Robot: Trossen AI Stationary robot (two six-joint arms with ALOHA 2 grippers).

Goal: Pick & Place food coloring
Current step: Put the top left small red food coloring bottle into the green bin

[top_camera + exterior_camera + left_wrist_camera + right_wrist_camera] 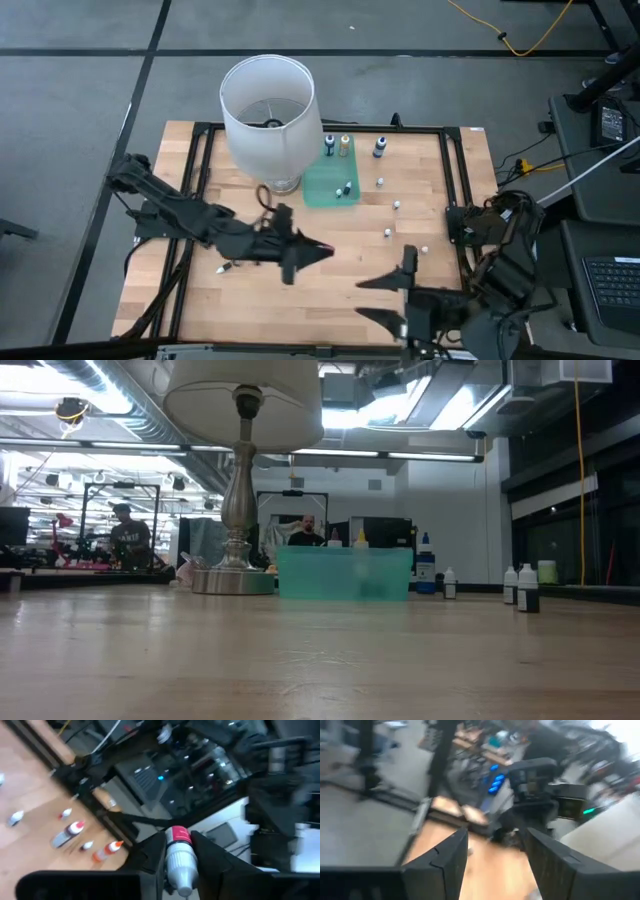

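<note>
My left gripper (312,249) hovers above the table's middle, shut on a small food coloring bottle (179,855) with red contents and a white cap. Near the table's right front, my right gripper (388,297) stands open and holds nothing (495,865). More food coloring bottles stand upright: two inside the green tray (345,145) at its far end, one just to its right, small ones to its right (397,205), and one lying at the left front (222,268). The low view shows some of them (520,588) but neither gripper. My left gripper pinches the bottle between its two fingers (150,857), at the sides where the red body meets the white cap (172,851). The fingers come roughly level, pointing toward the table's right. The bottle lies along them, its red end (326,245) sticking out, clear of the table.
A big white lampshade (268,110) on a metal base (232,580) stands at the far middle, next to the flat green tray (330,183). A black frame (455,170) edges the wooden table. Bare wood lies between the two grippers.
</note>
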